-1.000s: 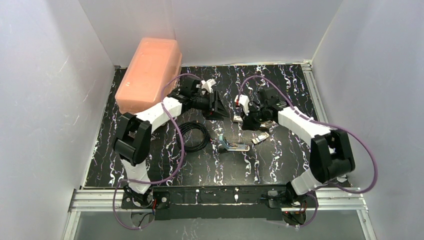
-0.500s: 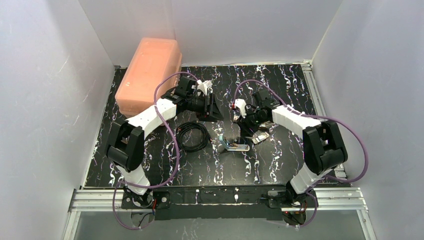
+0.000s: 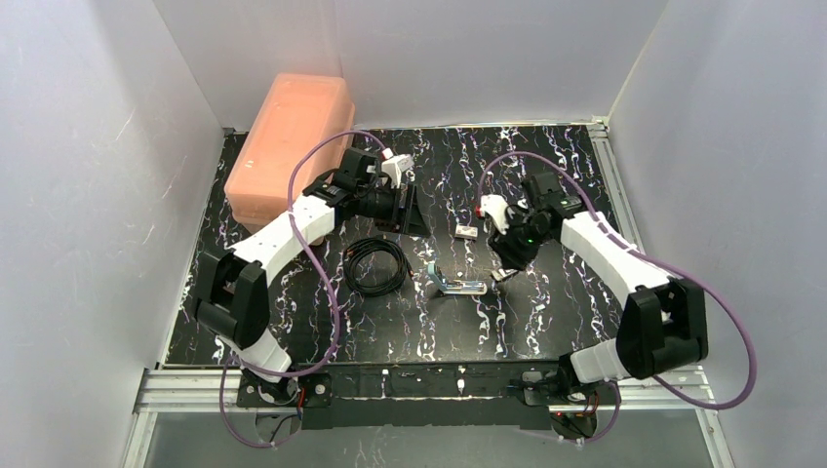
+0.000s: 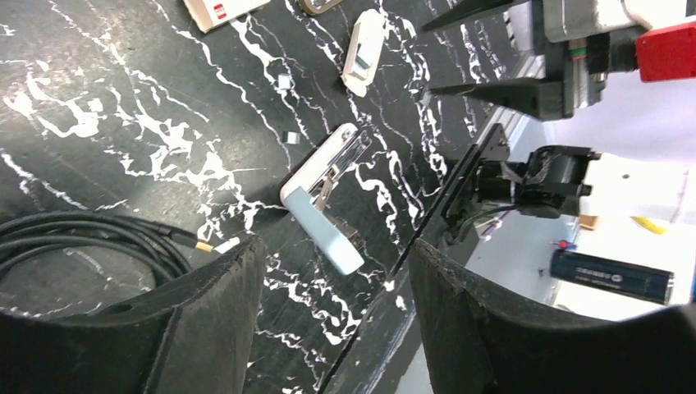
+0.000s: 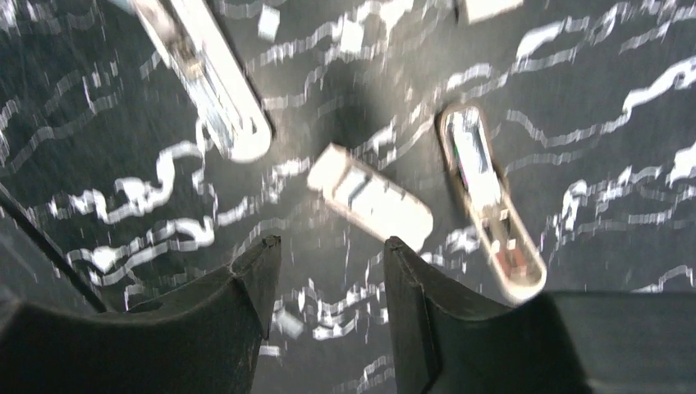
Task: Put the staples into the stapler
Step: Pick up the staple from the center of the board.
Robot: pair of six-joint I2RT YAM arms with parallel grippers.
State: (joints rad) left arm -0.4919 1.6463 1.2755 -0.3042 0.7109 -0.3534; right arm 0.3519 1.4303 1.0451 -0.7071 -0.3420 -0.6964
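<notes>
The stapler (image 3: pixel 454 284) lies hinged open mid-table, its light-blue body and silver channel showing in the left wrist view (image 4: pixel 322 205) and at the upper left of the right wrist view (image 5: pixel 212 78). A small pale tan piece with grey metal on it, seemingly the staples (image 5: pixel 371 199), lies flat just ahead of my right gripper (image 5: pixel 332 242), which is open and empty; in the top view the staples (image 3: pixel 503 275) sit below that gripper (image 3: pixel 508 259). My left gripper (image 4: pixel 335 246) hangs open and empty behind the stapler, beyond the cable in the top view (image 3: pixel 411 209).
A small white block (image 3: pixel 466 232) lies behind the stapler. An oblong tan-rimmed tray with silvery contents (image 5: pixel 491 201) lies right of the staples. A coiled black cable (image 3: pixel 376 265) sits left of the stapler, and a pink box (image 3: pixel 291 146) stands at the back left.
My right gripper has opened and swung to the right and nearer, uncovering the white block. The left arm drew back a little to the left and its jaws widened.
</notes>
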